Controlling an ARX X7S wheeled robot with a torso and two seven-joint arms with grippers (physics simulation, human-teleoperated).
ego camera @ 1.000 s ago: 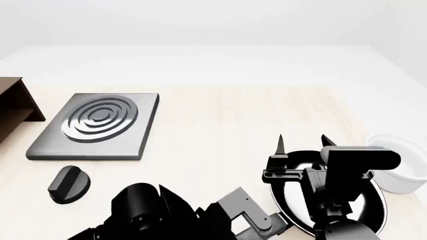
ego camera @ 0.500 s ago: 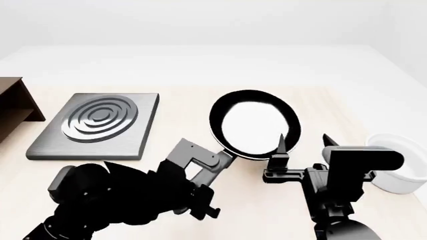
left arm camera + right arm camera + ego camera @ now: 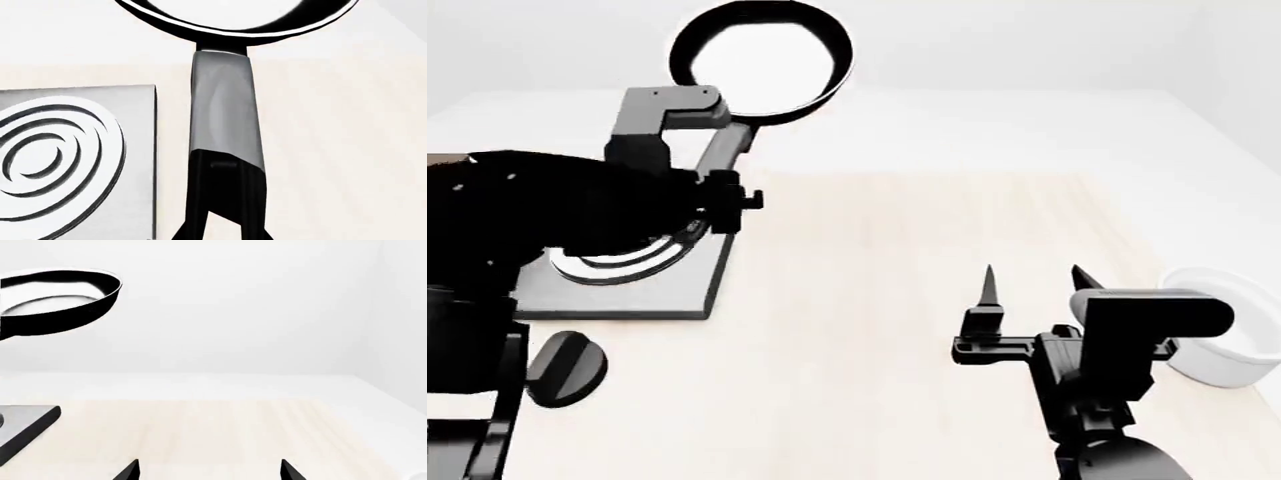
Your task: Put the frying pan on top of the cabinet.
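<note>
Head view shows the left end effector [image 3: 723, 165] clamped on the long grey handle of the frying pan [image 3: 762, 59], which is held high above the surface [image 3: 894, 260], well clear of everything and roughly over the far edge of the square grey hob [image 3: 627, 285]. The left wrist view confirms the grip: the dark fingers [image 3: 223, 195] close around the lower end of the handle, with the black pan rim at the far end and the hob's concentric rings off to one side below. The right end effector [image 3: 1030, 290] hangs idle with its two prongs spread apart and nothing between them, near the white bowl [image 3: 1228, 335]; from the right wrist view the pan [image 3: 60, 297] floats well above the pale wood surface. A black knob [image 3: 565, 367] lies near the hob's front corner. The step in hand looks like the carry: the pan is lifted and in transit, not yet placed. The cabinet [image 3: 441, 162] shows only as a sliver of brown at the left edge, mostly hidden behind the left arm, so its top cannot be judged. The next move probably calls for swinging the pan further to the robot's left until it is over the cabinet top, keeping it level, lowering until the base rests flat, then letting go of the handle.
</note>
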